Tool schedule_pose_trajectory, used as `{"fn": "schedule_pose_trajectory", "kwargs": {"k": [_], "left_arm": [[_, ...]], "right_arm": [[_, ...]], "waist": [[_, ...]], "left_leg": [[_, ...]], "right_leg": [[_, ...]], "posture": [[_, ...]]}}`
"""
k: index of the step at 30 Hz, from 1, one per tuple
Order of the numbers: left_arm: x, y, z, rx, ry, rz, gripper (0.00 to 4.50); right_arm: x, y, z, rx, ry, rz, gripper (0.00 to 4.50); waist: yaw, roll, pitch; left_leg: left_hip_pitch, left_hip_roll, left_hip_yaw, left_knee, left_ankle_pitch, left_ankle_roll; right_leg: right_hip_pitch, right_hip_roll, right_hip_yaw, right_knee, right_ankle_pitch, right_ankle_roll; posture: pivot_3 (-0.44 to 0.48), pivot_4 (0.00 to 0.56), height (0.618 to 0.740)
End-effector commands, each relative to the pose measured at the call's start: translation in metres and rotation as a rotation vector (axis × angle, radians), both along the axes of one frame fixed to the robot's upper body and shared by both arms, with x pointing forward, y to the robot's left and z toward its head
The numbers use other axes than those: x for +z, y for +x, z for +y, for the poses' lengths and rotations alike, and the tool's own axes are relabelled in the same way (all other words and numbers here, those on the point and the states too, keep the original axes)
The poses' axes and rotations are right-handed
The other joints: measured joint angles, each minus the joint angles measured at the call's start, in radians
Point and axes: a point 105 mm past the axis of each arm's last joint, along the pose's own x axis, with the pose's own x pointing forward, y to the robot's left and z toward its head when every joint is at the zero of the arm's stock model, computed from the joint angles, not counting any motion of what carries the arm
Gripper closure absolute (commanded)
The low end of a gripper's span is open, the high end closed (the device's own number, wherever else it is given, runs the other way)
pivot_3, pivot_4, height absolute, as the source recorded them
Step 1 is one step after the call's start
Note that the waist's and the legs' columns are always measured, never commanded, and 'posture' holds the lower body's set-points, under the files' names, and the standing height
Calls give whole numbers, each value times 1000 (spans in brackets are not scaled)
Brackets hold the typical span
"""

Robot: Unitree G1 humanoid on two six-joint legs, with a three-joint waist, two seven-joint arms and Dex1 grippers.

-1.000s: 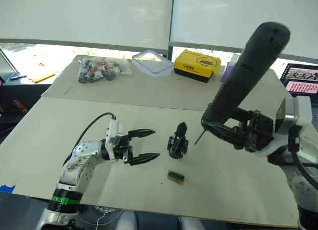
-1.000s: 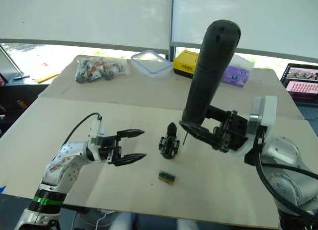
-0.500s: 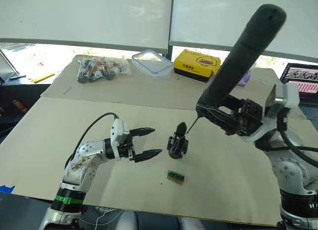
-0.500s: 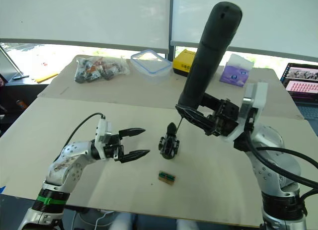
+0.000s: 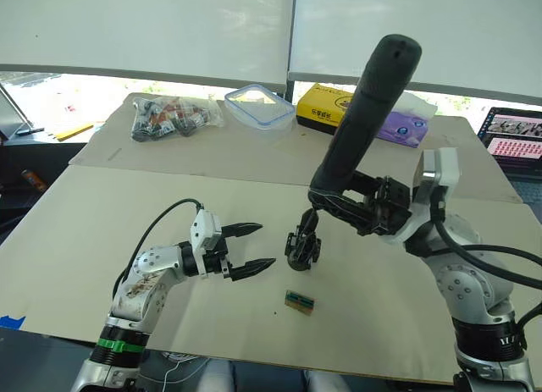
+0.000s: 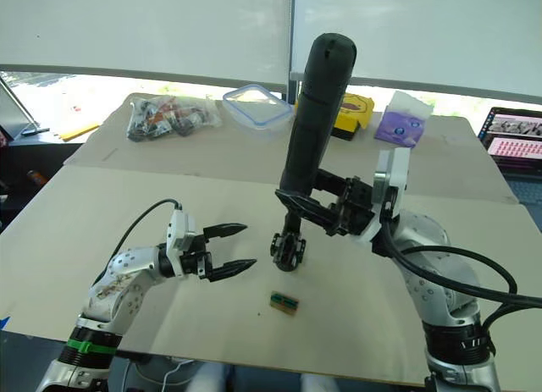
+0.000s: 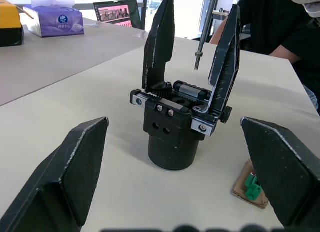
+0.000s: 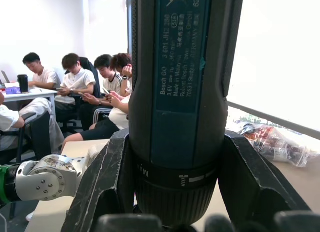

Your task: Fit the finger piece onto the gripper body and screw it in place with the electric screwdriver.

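Daylight pours in from the white roller blinds (image 5: 152, 28) behind the pale beige bench (image 5: 76, 231), leaving the scene bright and evenly lit. The strip of window under the blinds is blown out to white glare. Shadows on the bench are soft and faint. In the head views everything looks sharp, with no visible motion blur. In the left wrist view, the left gripper's (image 7: 175, 182) own black fingers (image 7: 65, 177) loom large and slightly soft, and the background beyond them is reasonably clear. In the right wrist view, the long black cylindrical electric screwdriver (image 8: 182, 91) is crisp, while the bright window beside it washes out.
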Motion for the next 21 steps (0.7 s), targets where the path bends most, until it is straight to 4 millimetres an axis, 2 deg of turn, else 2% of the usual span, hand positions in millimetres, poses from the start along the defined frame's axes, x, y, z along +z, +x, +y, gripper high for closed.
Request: {"fn": "schedule_pose_trajectory", "kwargs": {"k": [1,21], "left_arm": [[5,-4,-4,-20,7,-38,0],[1,-9,-7,-39,33,-38,0]], "right_arm": [[14,-5,4,25,20,-60,2587],[-1,0,10,26,-27,-7,2587]], "waist": [[0,0,0],[0,0,0]], "left_leg": [[0,0,0,0,0,0],[0,0,0,0,0,0]], "right_leg": [[0,0,0,0,0,0],[0,0,0,0,0,0]], "posture": [[0,150,740],[0,150,740]]}}
